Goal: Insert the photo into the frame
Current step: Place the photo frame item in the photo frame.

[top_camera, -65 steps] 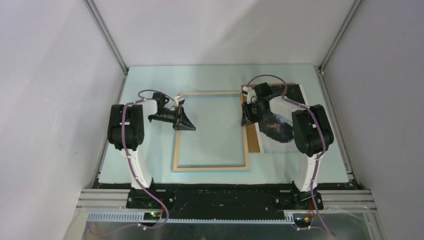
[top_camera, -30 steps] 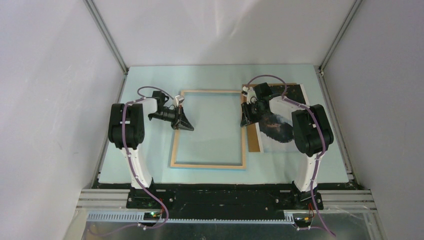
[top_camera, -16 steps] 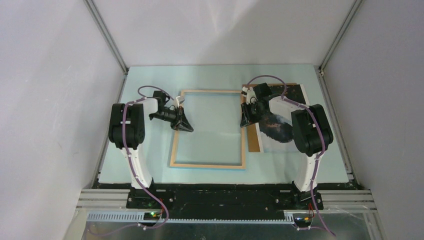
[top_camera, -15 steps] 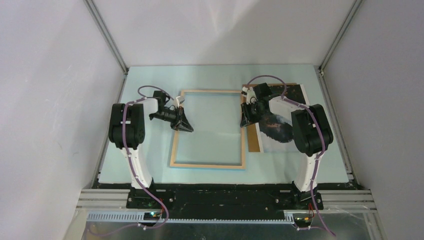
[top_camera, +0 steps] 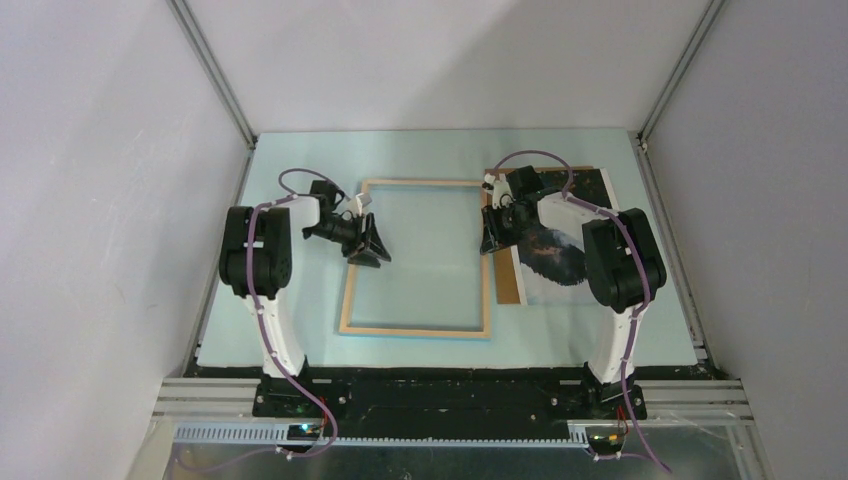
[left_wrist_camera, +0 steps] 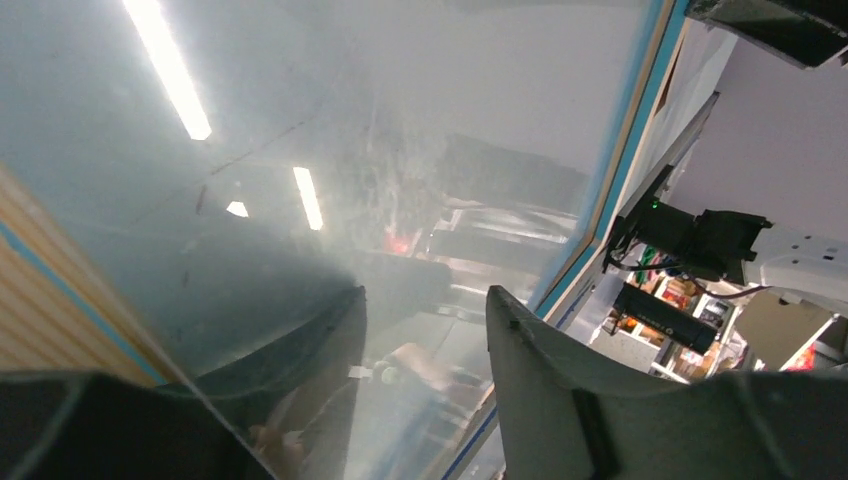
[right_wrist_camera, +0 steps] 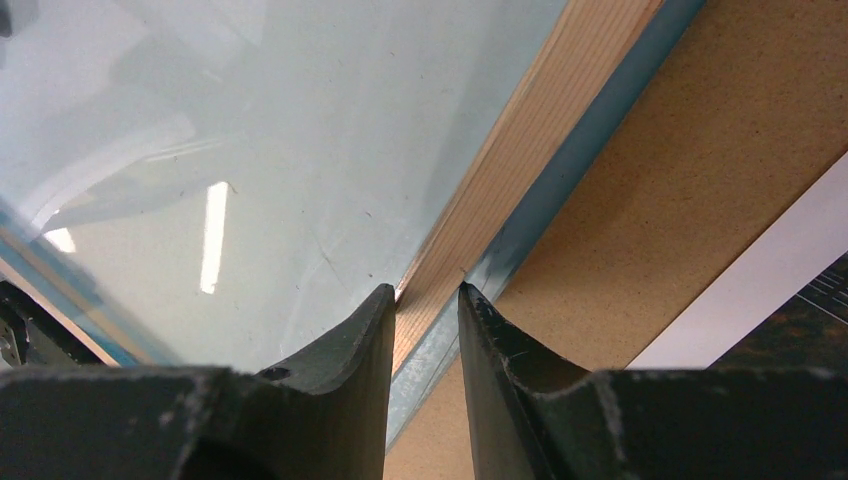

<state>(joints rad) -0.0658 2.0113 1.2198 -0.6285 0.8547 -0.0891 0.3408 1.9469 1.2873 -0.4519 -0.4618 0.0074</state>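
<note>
The frame (top_camera: 415, 330) lies flat mid-table, pale wood face up, with its glass pane in it. My left gripper (top_camera: 372, 245) stands open at the frame's left rail. In the left wrist view its fingers (left_wrist_camera: 560, 400) are well apart over the reflecting glass, and the other finger shows only dimly. My right gripper (top_camera: 489, 240) stands part open over the frame's right rail (right_wrist_camera: 540, 130), one finger on each side of the gripper's midpoint (right_wrist_camera: 424, 292). The photo (top_camera: 555, 265), dark mountains face up, lies right of the frame, partly hidden by the right arm.
A plain brown backing board (top_camera: 508, 285) lies under the photo and touches the frame's right side; it also fills the right of the right wrist view (right_wrist_camera: 720, 180). Grey enclosure walls stand close on both sides. The mat's front edge (top_camera: 440, 368) runs ahead of the arm bases.
My left gripper has gone from shut on the frame's left rail to open, and has come down a little. Before that the frame slid slightly left. The right gripper has not moved.
</note>
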